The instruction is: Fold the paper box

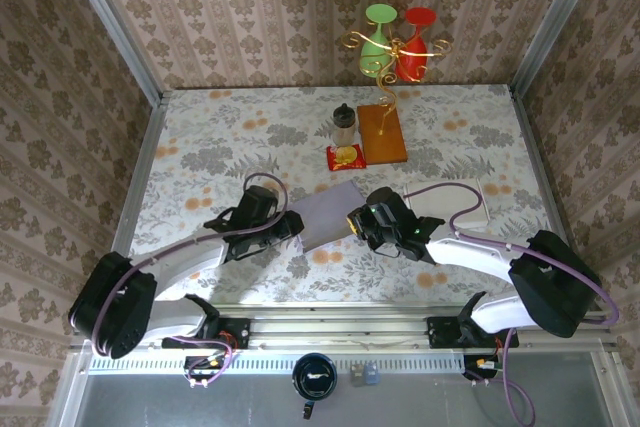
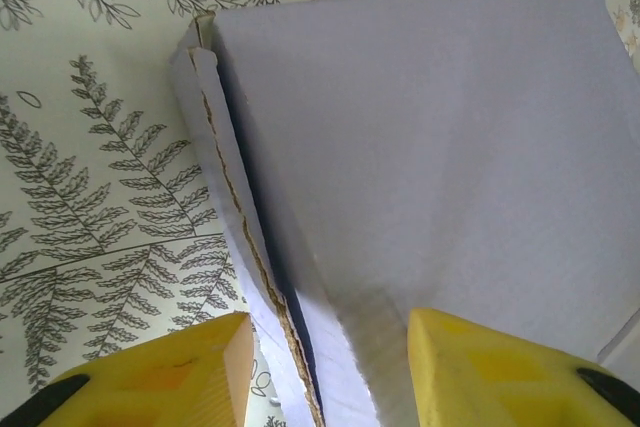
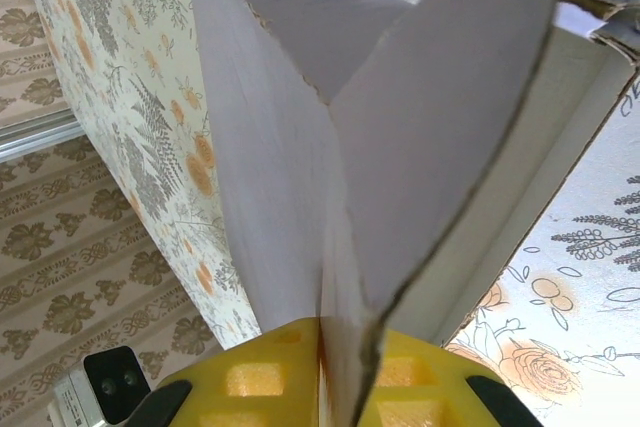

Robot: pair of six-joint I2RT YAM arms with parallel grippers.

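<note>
Nearest the arm bases, the left gripper (image 2: pixel 328 335) is being presented to the left edge of the paper box (image 1: pixel 330 209). The box is lying flat near the middle of the floral table (image 1: pixel 200 137), between the two grippers. In the left wrist view, the yellow fingers (image 2: pixel 210 372) are being held apart. The raised side wall of the box, with its rough corrugated edge, is being straddled by them. The finger on the right of that view appears to be resting against the lavender top panel. Contact by the other finger cannot be confirmed from this angle.

On the opposite side, the right gripper (image 3: pixel 321 339) is being opened on a cardboard flap at the box's right edge. In the right wrist view, the flap is still between the yellow pads (image 3: pixel 255 377). Two panels are being brought together at a crease directly above the pads.

Further out, a white tray (image 1: pixel 455 205) is being partly covered by the right arm's cable. Beyond the box, a red packet (image 1: pixel 345 156) is lying just in front of a dark-capped jar (image 1: pixel 344 125), with a wooden board (image 1: pixel 382 133) just beside both. At the far edge, a wire stand (image 1: pixel 385 67) is being used to carry a green glass (image 1: pixel 376 37) and a red glass (image 1: pixel 415 42).
</note>
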